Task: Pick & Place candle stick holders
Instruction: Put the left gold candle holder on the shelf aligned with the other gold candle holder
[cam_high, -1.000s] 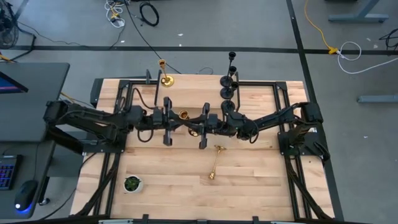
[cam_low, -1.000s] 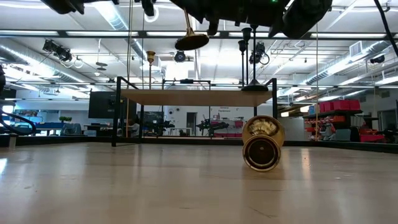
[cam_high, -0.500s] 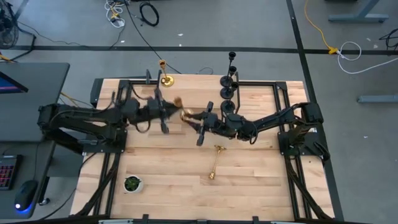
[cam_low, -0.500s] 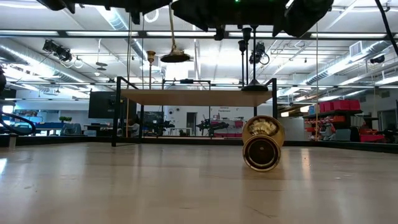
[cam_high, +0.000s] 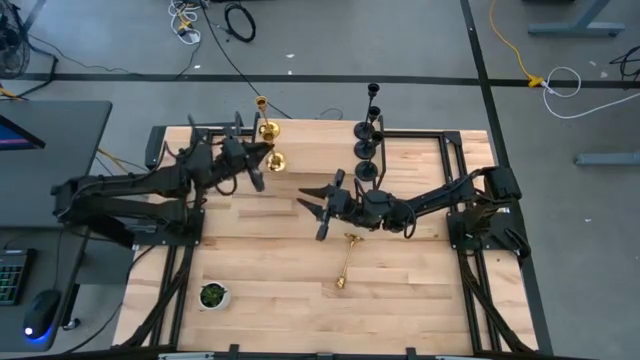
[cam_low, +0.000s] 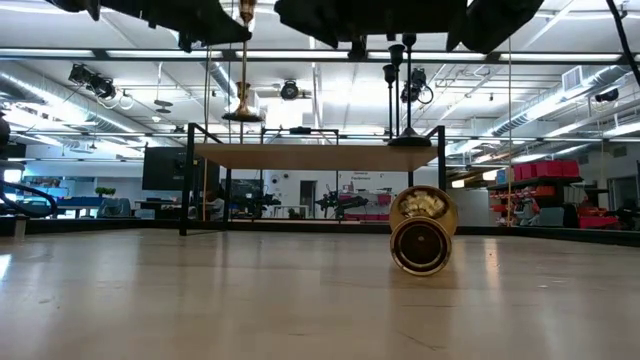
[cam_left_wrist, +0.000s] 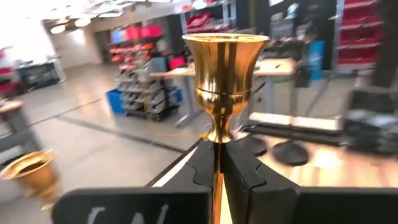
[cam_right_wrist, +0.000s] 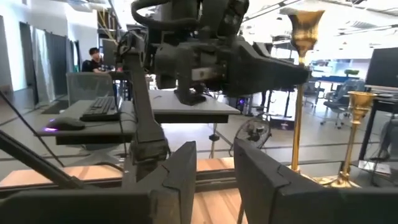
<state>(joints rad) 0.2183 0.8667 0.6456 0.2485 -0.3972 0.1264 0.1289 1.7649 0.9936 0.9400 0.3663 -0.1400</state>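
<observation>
A pale wooden table (cam_high: 260, 270) lies under me, grey workshop floor all around it, and a small white pot with a green plant (cam_high: 212, 295) near its front left corner. My left gripper (cam_high: 258, 163) is clamped tight on the stem of a gold candle stick holder (cam_left_wrist: 222, 81) — held upright near the far edge, beside another gold holder (cam_high: 265, 118) standing there. My right gripper (cam_high: 318, 208) hovers mid-table with fingers parted and nothing between them — three black holders (cam_high: 366, 140) stand at the far edge, and a third gold holder (cam_high: 345, 262) lies on its side in front.
</observation>
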